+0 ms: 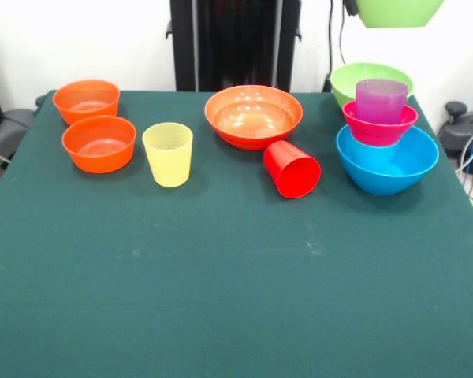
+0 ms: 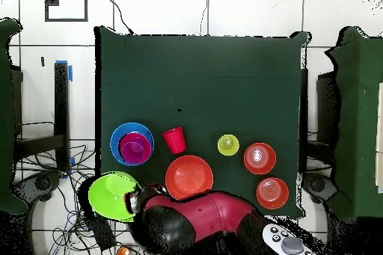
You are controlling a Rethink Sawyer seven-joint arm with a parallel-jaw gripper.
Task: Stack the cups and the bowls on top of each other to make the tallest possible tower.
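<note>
Farthest from the claw (image 2: 135,201), in the front view, two small orange bowls sit upright on the green tabletop (image 1: 221,276): the rear small orange bowl (image 1: 86,101) and, just beside it toward the camera, the front small orange bowl (image 1: 99,143). A step nearer the claw stands the yellow cup (image 1: 168,153), upright and on its own. Next comes the wide orange bowl (image 1: 253,116), empty, with the red cup (image 1: 292,169) lying on its side just in front of it, its mouth turned toward the camera. Closest to the claw is a stack: the blue bowl (image 1: 386,177) holds the magenta bowl (image 1: 378,135), and the purple cup (image 1: 381,100) stands upright inside that. Right behind the stack rests the second lime green bowl (image 1: 348,83). Above this group the raised lime green bowl (image 1: 398,12) hangs in the air, clear of everything below it. In the overhead view the claw meets this bowl's rim at the side facing the red arm (image 2: 202,218), pinching it there.
</note>
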